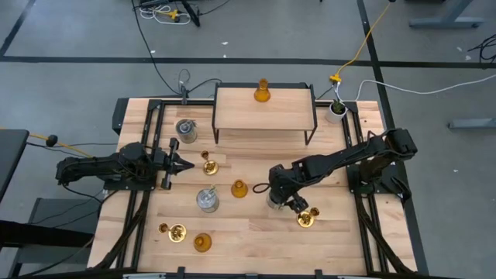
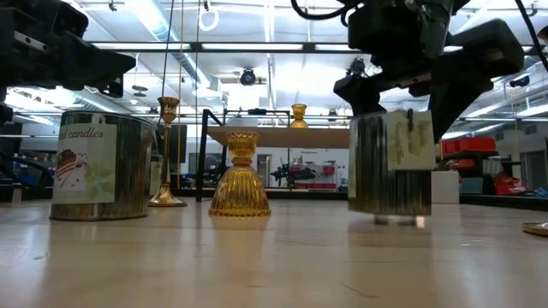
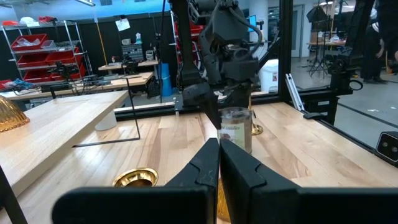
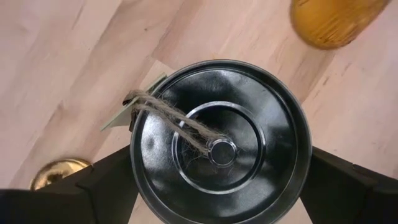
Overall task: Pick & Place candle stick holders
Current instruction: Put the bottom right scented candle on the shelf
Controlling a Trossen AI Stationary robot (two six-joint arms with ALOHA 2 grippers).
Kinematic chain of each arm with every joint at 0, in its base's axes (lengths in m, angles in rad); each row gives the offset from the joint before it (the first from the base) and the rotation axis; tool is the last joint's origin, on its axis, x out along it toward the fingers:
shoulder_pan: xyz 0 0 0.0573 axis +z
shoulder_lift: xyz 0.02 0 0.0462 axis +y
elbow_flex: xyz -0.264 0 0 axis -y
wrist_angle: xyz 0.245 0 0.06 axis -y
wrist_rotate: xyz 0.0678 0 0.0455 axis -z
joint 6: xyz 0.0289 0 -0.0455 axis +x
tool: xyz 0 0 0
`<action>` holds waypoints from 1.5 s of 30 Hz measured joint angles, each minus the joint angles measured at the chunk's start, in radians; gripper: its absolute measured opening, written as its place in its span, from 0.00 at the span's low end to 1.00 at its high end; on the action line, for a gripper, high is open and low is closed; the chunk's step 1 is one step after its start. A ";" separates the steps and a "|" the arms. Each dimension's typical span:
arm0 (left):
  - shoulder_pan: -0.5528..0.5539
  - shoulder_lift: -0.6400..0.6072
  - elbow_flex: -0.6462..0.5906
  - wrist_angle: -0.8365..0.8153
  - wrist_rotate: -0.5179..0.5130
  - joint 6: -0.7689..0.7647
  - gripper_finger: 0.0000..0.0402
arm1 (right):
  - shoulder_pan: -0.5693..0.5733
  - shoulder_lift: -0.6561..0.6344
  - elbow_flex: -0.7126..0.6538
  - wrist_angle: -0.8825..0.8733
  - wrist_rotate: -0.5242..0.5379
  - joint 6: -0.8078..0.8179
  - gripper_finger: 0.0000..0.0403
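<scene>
My right gripper [image 1: 279, 199] stands over a silvery cylinder holder [image 4: 221, 140] with a dark lid and a twine tag, right of the table's middle, its fingers closed on it. An amber bell-shaped holder [image 1: 239, 188] and a brass one [image 1: 307, 218] stand close by. Two more silvery cylinders [image 1: 207, 200] [image 1: 186, 129], two brass holders [image 1: 209, 165] [image 1: 177, 231] and an amber one [image 1: 202, 242] stand on the table's left half. Another amber holder [image 1: 262, 93] stands on the shelf. My left gripper [image 1: 182, 164] waits shut and level at the left. My right gripper pinches the silvery cylinder's round wall [image 4: 134, 180] between its two fingers [image 4: 102, 183], one on each opposite side, just below the lid. The fingers come steeply from above. The cylinder stands upright [image 2: 390, 162]; whether its bottom is clear of the table I cannot tell.
A low wooden shelf [image 1: 263, 116] on a black frame stands at the table's far middle. A small white pot with a green plant [image 1: 336, 108] is at the far right corner. Bare wood lies along the near right of the table [image 1: 364, 240].
</scene>
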 joint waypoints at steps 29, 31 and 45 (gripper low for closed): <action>0.000 0.000 0.000 0.000 0.000 0.000 0.05 | -0.191 -0.136 0.186 -0.246 0.031 0.125 0.91; 0.000 0.000 0.000 0.000 0.000 0.000 0.05 | -0.210 -0.136 0.219 -0.268 0.031 0.137 0.91; 0.000 0.000 0.000 0.000 0.000 0.000 0.05 | -0.385 -0.136 0.422 -0.441 0.224 0.132 0.91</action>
